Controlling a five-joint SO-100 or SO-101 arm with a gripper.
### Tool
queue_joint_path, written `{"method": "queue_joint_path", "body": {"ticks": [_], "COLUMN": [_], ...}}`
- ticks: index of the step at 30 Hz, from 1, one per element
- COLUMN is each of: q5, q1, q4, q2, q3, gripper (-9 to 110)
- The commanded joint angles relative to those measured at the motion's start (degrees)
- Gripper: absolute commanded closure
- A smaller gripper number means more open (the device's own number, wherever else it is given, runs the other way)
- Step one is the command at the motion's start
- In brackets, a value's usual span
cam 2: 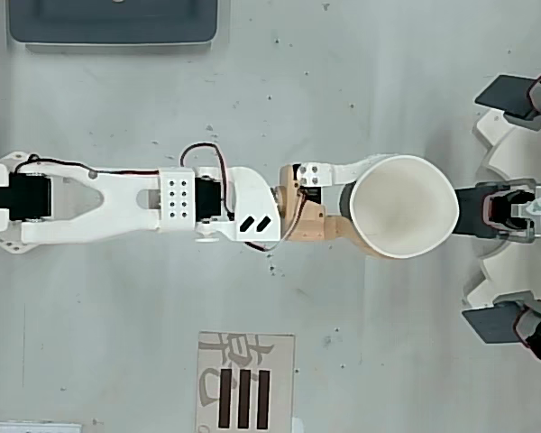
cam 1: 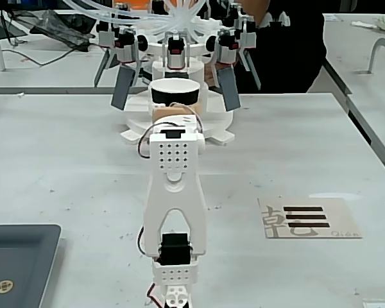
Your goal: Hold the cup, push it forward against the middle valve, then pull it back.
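Note:
The cup (cam 2: 404, 206), black outside with a white rim and white inside, is clasped by my gripper (cam 2: 365, 206); one white finger runs along its upper side and a tan one along its lower side. In the fixed view the cup (cam 1: 174, 92) shows just beyond my arm's wrist, and the gripper (cam 1: 174, 108) is mostly hidden behind that arm. The middle valve (cam 2: 498, 209) stands directly past the cup; its paddle meets or nearly meets the cup's rim. Its red, black and white head (cam 1: 175, 50) rises above the cup.
Two slanted grey paddles (cam 1: 123, 86) (cam 1: 228, 88) flank the middle one on a white round base (cam 1: 215, 131). A grey tray (cam 1: 13, 263) sits near the arm's base, a card with black bars (cam 1: 308, 218) to the right. A person in black (cam 1: 289, 45) stands behind.

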Motion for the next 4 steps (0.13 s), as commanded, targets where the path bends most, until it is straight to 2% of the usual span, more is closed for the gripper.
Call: {"method": "queue_joint_path", "body": {"ticks": [1,4], "q5": [-0.53,-0.53], "q1": [0.44,0.44], "q4": [-1.76,-1.76], "q2": [4.92,4.83], "q3": [0.0,0.09], "gripper": [96,96]}}
